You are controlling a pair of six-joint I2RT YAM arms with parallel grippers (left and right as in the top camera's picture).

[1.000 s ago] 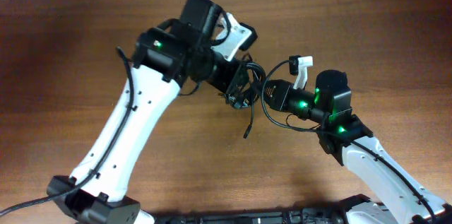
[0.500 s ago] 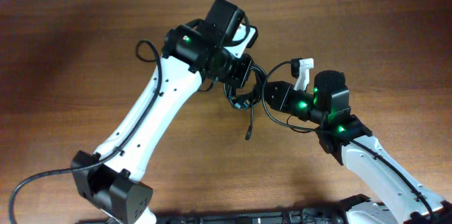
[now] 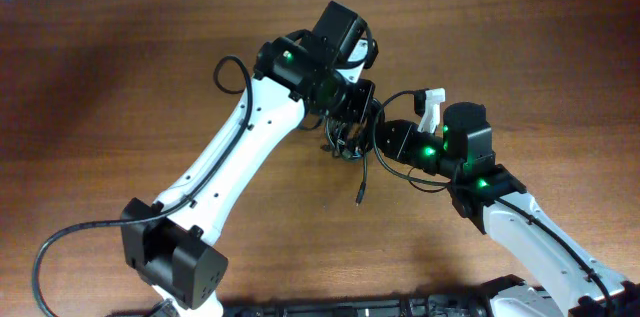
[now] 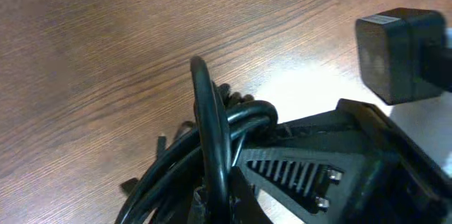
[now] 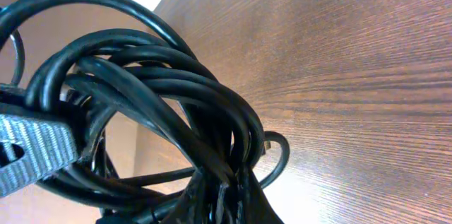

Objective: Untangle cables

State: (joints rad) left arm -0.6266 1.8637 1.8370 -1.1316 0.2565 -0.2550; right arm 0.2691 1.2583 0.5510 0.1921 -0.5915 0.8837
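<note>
The cables (image 3: 350, 142) are a small knot of thin black cords held above the brown table between both arms, with one loose end and its plug (image 3: 360, 197) hanging down toward the front. My left gripper (image 3: 352, 115) is shut on the cables from the far left; in the left wrist view the cords (image 4: 212, 146) run between its fingers. My right gripper (image 3: 375, 140) is shut on the same bundle from the right; the right wrist view shows the looped cords (image 5: 162, 104) filling the frame and pinched at its jaws (image 5: 226, 196).
The brown wooden table (image 3: 120, 77) lies under everything. The two arms meet close together over the table's middle. A thick black arm cable (image 3: 60, 257) loops at the front left near the left arm's base. A pale wall edge runs along the far side.
The left arm has swung to the right and a little further back, closing on the right gripper. The cable bundle moved right with it and the hanging plug end shifted right. The right arm hardly moved.
</note>
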